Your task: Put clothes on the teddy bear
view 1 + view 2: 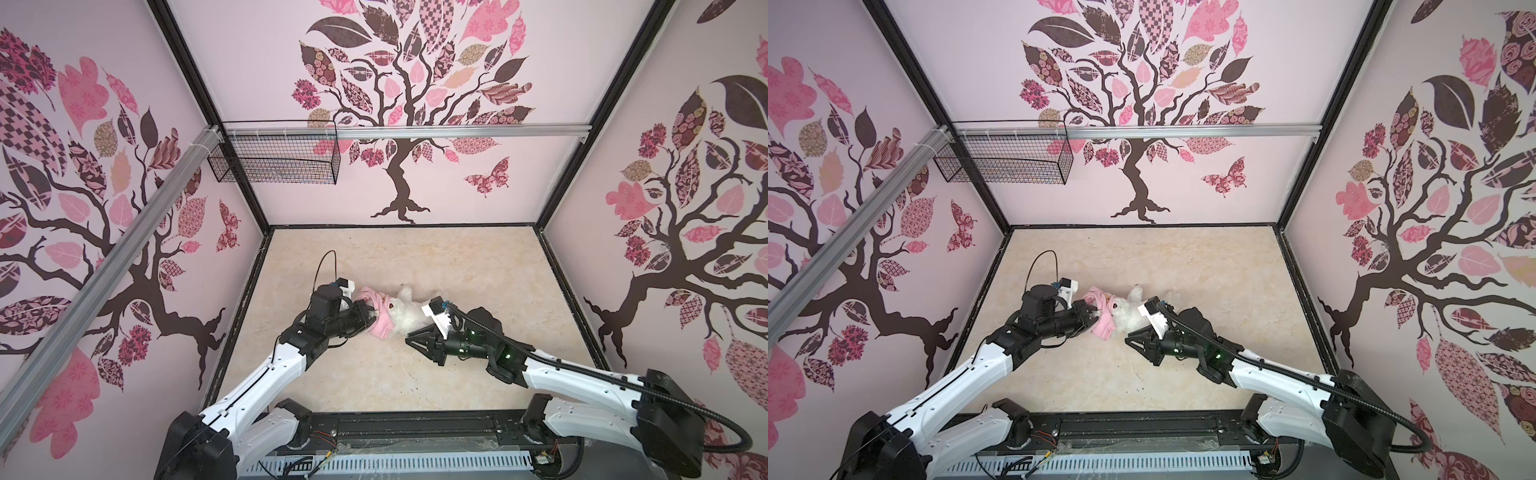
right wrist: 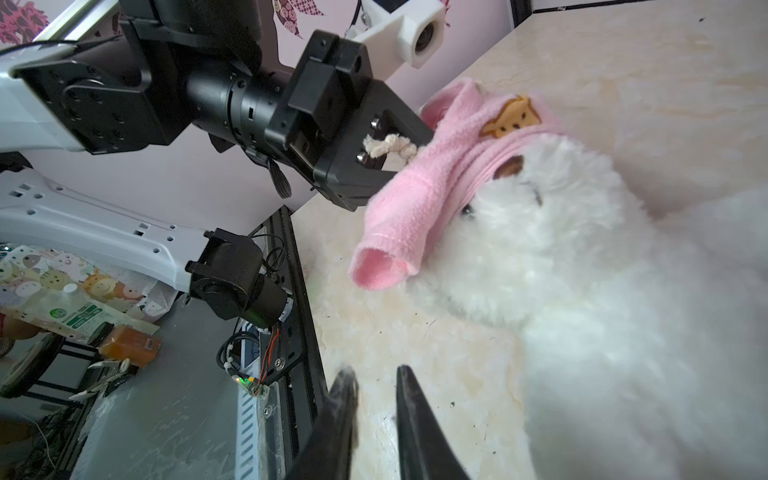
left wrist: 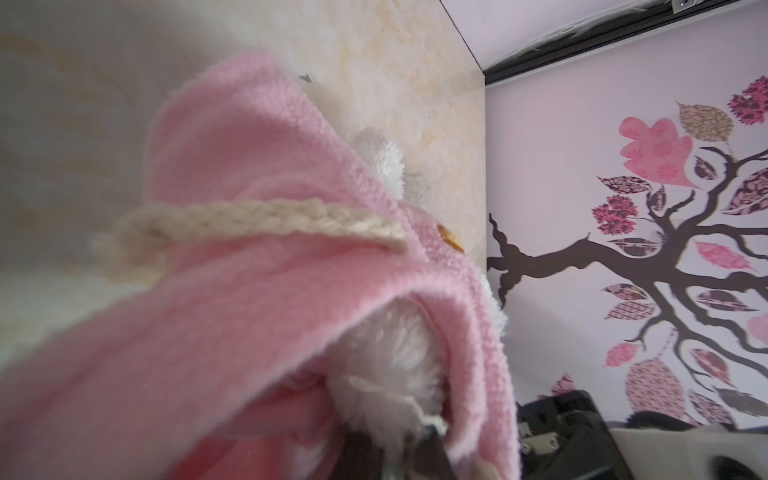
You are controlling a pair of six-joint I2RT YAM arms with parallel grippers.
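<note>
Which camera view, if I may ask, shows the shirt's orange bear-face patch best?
The right wrist view: the patch faces it, close and sharp. The left wrist view catches only an orange sliver; in both top views it is too small to make out.

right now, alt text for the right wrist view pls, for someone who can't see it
A white teddy bear lies on a beige table with a pink shirt bunched around the top of its head. The left gripper reaches through the shirt and holds the bear at the top of its head. The right gripper hangs empty beside the bear, tips slightly apart.
</note>
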